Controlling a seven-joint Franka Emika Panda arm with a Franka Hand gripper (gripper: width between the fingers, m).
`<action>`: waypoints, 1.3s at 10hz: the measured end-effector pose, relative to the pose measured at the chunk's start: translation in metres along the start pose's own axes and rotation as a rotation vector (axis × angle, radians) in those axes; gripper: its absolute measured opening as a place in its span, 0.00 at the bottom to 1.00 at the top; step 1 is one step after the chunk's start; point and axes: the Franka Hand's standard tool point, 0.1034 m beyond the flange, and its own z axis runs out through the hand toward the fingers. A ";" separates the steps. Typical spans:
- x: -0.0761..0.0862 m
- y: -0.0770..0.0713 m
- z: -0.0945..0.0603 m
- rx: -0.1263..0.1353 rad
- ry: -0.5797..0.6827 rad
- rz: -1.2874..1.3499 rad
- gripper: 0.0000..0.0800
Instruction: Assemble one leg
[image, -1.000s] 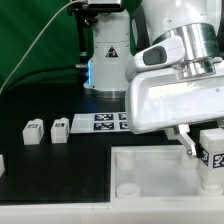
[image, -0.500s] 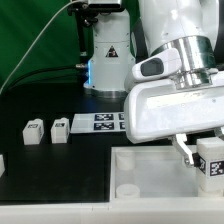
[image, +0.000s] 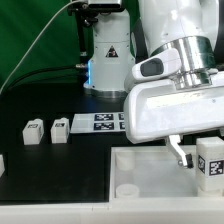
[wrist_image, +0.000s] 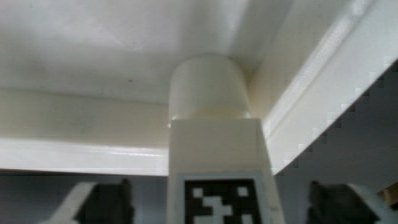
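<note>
A white leg (image: 210, 160) with a black-and-white tag stands upright at the right-hand corner of the large white tray (image: 145, 168), at the exterior view's right edge. My gripper (image: 206, 162) straddles it. One finger (image: 179, 152) stands just off the leg's side. In the wrist view the leg (wrist_image: 219, 130) points its rounded end into the tray's corner (wrist_image: 107, 60). Both fingers (wrist_image: 107, 202) stand apart from it with a dark gap on each side, so the gripper (wrist_image: 222, 205) is open around the leg.
Two more legs (image: 34, 131) (image: 60, 129) stand on the black table at the left, and a third shows at the left edge (image: 2, 163). The marker board (image: 100, 121) lies behind the tray. A round socket (image: 128, 188) shows in the tray's near corner.
The gripper came down a little with the leg onto the tray's corner. The visible finger then moved slightly away from the leg's side.
</note>
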 end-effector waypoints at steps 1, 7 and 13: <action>0.000 0.000 0.000 0.000 0.000 0.000 0.75; -0.009 -0.001 0.004 0.009 -0.046 0.000 0.81; 0.034 0.002 -0.025 0.060 -0.379 0.016 0.81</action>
